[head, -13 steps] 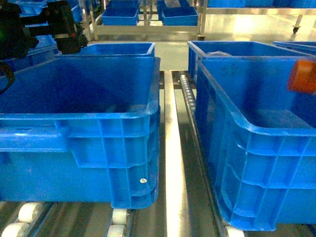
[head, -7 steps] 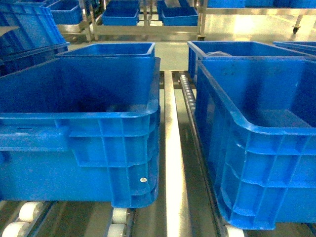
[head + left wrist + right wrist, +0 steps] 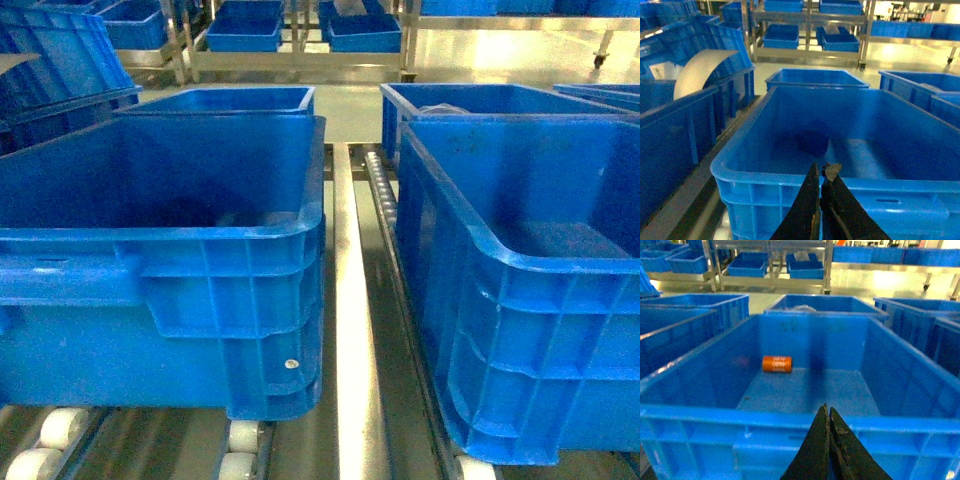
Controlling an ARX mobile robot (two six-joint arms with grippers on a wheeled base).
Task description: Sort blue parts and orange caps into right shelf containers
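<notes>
On the steel shelf (image 3: 345, 300), you have two big blue containers side by side.

You'll find the left container (image 3: 200, 250) and right container (image 3: 520, 300) parted by a flat beam with white rollers (image 3: 240, 440) beneath; more crates stand behind. An orange cap (image 3: 777, 364) lies on the right one's floor near its far wall; a dark blue part (image 3: 811, 142), hard to make out, sits in the left. Your left gripper (image 3: 821, 187) and right gripper (image 3: 827, 417) are both clenched, grasping nothing, at the near rims.
</notes>
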